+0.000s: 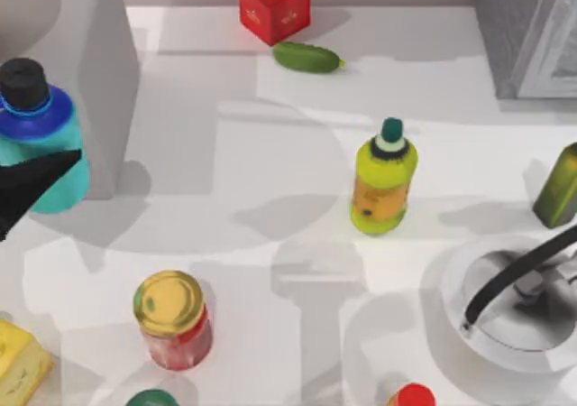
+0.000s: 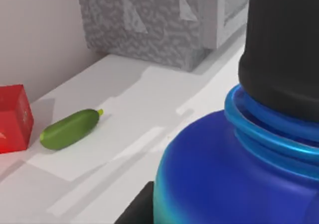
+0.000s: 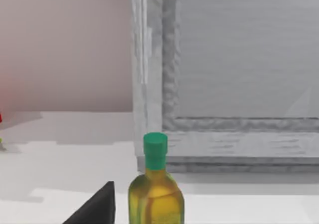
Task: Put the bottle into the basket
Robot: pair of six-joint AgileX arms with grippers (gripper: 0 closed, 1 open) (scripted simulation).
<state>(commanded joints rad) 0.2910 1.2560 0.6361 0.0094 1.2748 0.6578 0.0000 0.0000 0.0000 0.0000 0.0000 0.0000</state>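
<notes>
The white table (image 1: pixel 270 153) spans the top view, with a grey textured cabinet (image 1: pixel 527 27) at the upper right corner and a pale wall along the upper edge. A white basket (image 1: pixel 455 289) with a dark arched handle sits at the lower right of the top view. The bottle (image 1: pixel 41 131), cyan with a dark blue shoulder and black cap, stands raised at the left edge of the top view, well apart from the basket. The left gripper (image 1: pixel 32 185) appears as a dark wedge laid against the bottle's cyan body; it seems to be clamped on the bottle, though the fingers are mostly out of frame. In the left wrist view the bottle's blue shoulder (image 2: pixel 224 184) and black cap take up the lower right, with a dark finger (image 2: pixel 139 209) touching its side. The right arm is parked by the basket; one dark finger tip (image 3: pixel 97 206) shows at the lower edge of the right wrist view, and how far its jaws stand apart cannot be told. Smaller items: a yellow-green bottle (image 1: pixel 385 182) at centre right, an olive-green bottle (image 1: pixel 559 188) at the right edge, a red jar (image 1: pixel 174 323) with a yellow lid at lower left, a red cube (image 1: pixel 273 6) at top centre, and a cucumber (image 1: pixel 307 57) just beside it.
</notes>
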